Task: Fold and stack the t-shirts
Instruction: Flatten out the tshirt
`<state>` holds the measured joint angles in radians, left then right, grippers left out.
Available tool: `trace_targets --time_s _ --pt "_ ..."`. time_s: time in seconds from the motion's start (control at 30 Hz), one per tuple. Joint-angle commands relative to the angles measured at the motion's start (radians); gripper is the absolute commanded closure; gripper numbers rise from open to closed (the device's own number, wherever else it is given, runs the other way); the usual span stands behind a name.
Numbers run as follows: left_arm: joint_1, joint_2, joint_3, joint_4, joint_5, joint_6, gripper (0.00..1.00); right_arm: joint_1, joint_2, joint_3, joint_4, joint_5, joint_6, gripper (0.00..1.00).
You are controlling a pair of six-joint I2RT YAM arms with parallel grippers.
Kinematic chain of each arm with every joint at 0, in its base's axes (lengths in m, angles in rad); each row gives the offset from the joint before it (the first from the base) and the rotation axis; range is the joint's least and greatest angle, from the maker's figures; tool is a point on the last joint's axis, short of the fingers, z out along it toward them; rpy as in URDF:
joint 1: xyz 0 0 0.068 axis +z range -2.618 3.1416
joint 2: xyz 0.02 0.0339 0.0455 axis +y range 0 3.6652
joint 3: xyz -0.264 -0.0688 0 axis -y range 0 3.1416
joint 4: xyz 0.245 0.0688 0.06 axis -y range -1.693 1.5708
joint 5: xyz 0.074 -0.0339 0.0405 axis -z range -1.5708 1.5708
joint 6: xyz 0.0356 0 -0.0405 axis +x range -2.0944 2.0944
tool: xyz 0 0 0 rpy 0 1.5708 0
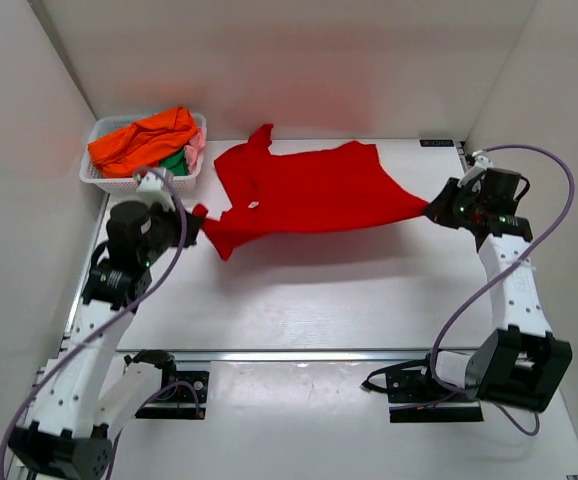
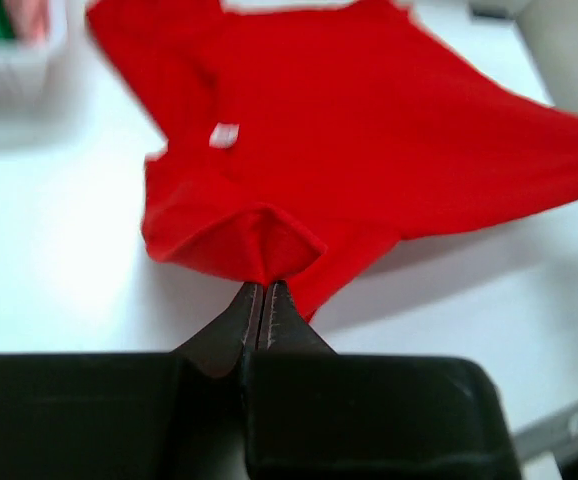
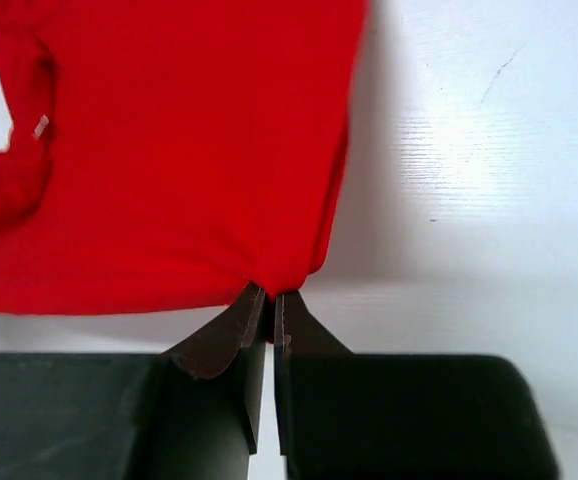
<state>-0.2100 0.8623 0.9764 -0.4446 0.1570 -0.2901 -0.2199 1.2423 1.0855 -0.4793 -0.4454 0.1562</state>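
Jaws both clamped on red t-shirt [image 1: 309, 190]; basket [image 1: 109, 183] of orange, green, possibly pink shirts [image 1: 144, 140] far-left.

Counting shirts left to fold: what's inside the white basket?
An orange t-shirt lies on top; green cloth and pink cloth peek out beside it. Anything deeper in the basket is covered.

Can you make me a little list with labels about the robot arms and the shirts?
Held: bright red cloth t-shirt, stretched between both arms
Left gripper: shut on the shirt's left end
Right gripper: shut on its right corner
Basket: white plastic mesh basket, far left, holding orange shirt, green shirt, pink shirt
Folded: not yet
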Motion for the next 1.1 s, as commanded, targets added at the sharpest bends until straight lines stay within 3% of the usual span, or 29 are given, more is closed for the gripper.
trace_targets --time_s 0.0,0.17,0.27,0.4,0.6,0.7,0.83,0.97,1.07 --pt "0.018 -0.163 -0.045 -0.045 -0.016 -0.020 1.00 -0.018 -0.157 -0.001 0.025 0.002 -0.017 1.00" --pt "-0.016 -0.088 -0.033 -0.079 0.071 0.019 1.00 -0.022 -0.185 0.002 -0.031 0.019 -0.020 1.00" --pt "-0.029 -0.083 -0.116 -0.004 0.151 -0.023 1.00 -0.012 -0.182 -0.038 -0.045 0.022 -0.014 1.00" --pt "-0.081 -0.086 -0.177 0.017 0.131 -0.037 1.00 -0.009 -0.213 -0.107 -0.038 0.010 -0.004 1.00" --pt "-0.054 -0.011 -0.142 -0.048 0.184 0.018 1.00 0.040 -0.179 -0.121 -0.022 0.001 0.002 1.00" --pt "-0.043 0.104 -0.042 -0.059 0.127 0.048 1.00 0.086 -0.104 -0.046 0.007 0.028 0.000 1.00" --pt "0.043 0.225 0.262 -0.060 0.098 0.057 1.00 0.116 0.009 0.231 -0.059 0.076 -0.020 0.99" --pt "0.053 0.230 0.577 -0.040 0.003 0.008 1.00 0.048 -0.095 0.382 0.008 0.074 0.055 1.00" --pt "0.040 0.242 0.758 -0.057 0.001 -0.033 1.00 -0.047 -0.156 0.470 0.018 -0.021 0.112 1.00"
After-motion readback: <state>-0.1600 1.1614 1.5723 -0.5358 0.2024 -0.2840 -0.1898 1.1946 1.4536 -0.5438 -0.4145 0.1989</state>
